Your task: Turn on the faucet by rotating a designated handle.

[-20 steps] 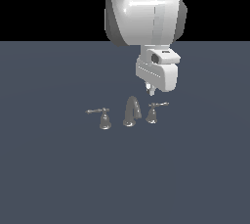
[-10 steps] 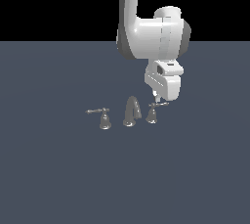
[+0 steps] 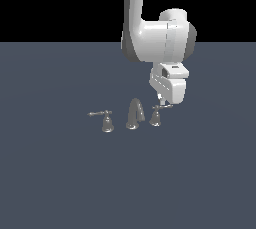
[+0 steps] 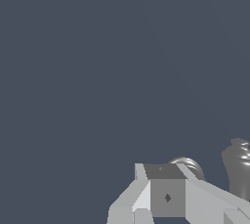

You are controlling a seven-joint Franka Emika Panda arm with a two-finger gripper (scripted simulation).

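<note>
The exterior view takes in the whole faucet (image 3: 131, 115) on the flat grey floor (image 3: 60, 173): an arched spout (image 3: 134, 113) in the middle, a twin handle (image 3: 106, 121) with its lever pointing toward the exterior view's left, and the handle (image 3: 157, 114) on the spout's other side, its thin lever pointing toward the exterior view's right. The gripper (image 3: 161, 98) hangs from the white arm (image 3: 157, 35) directly above that lever, its tips just over it; contact cannot be made out. The fingers are hidden behind the hand's body here, so I cannot tell whether the jaws are open or closed.

The wrist view adds a close look that the other lacks: the grey block of the gripper (image 4: 166, 193) fills the near edge, with a rounded silvery cap (image 4: 188, 165) peeking out just beyond it and a bell-shaped metal piece (image 4: 238, 167) off to one side. Which part of the set each one is cannot be told.

Compared with half a second ago, the gripper has dropped lower and closer to the lever, and the arm's big joint has sunk with it. The faucet pieces sit where they were.
</note>
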